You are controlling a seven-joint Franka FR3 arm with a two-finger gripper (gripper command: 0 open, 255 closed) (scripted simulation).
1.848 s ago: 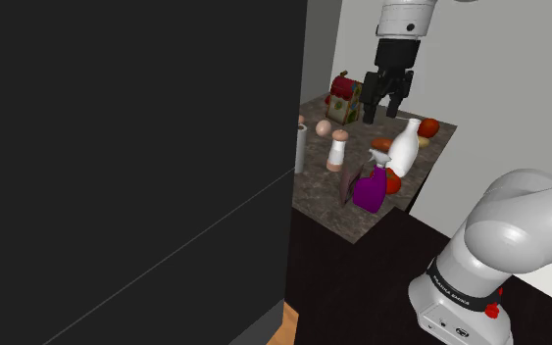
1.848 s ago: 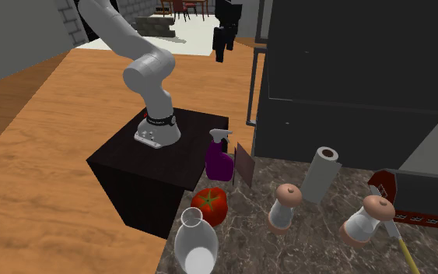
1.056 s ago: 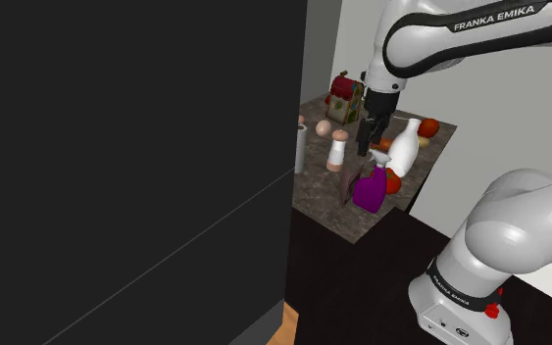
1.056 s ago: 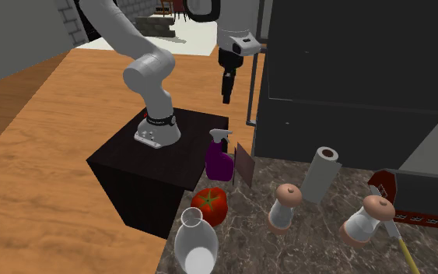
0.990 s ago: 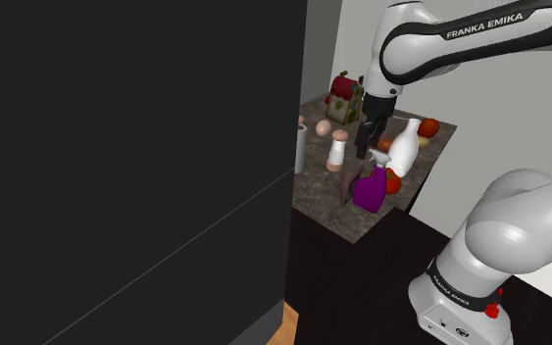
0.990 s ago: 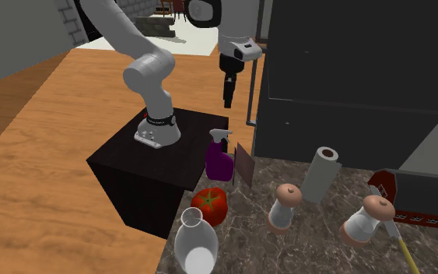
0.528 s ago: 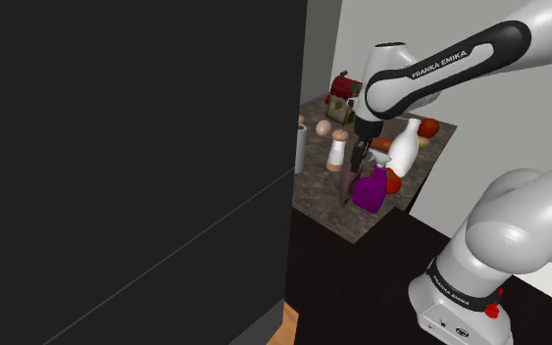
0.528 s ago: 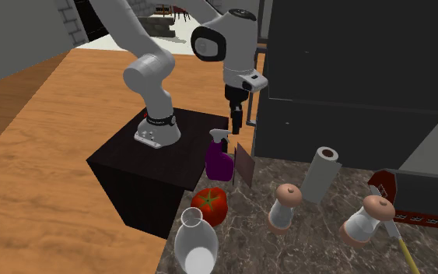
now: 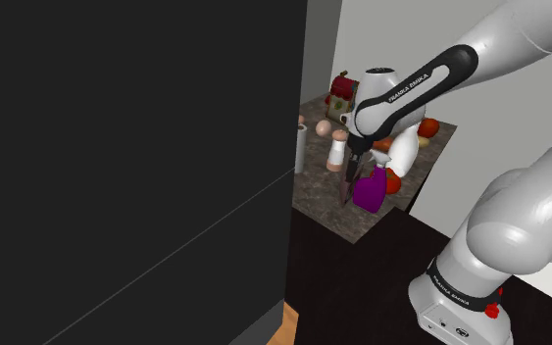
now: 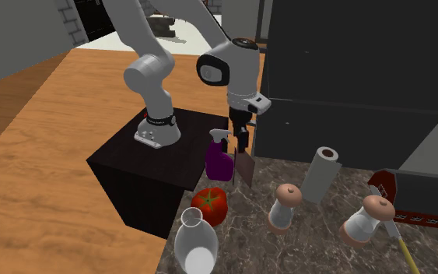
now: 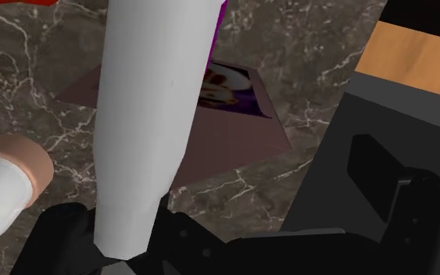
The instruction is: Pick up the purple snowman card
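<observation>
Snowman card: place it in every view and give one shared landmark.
Shoulder view: card upright near the counter edge, left of the purple spray bottle.
Second exterior view: centre, right of that bottle.
Wrist view: partly behind a white shape.
Shared landmark: the spray bottle.

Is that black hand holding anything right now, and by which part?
Cannot tell. The gripper sits at the top edge of the upright card beside the purple spray bottle; whether it grips it isn't visible.
</observation>
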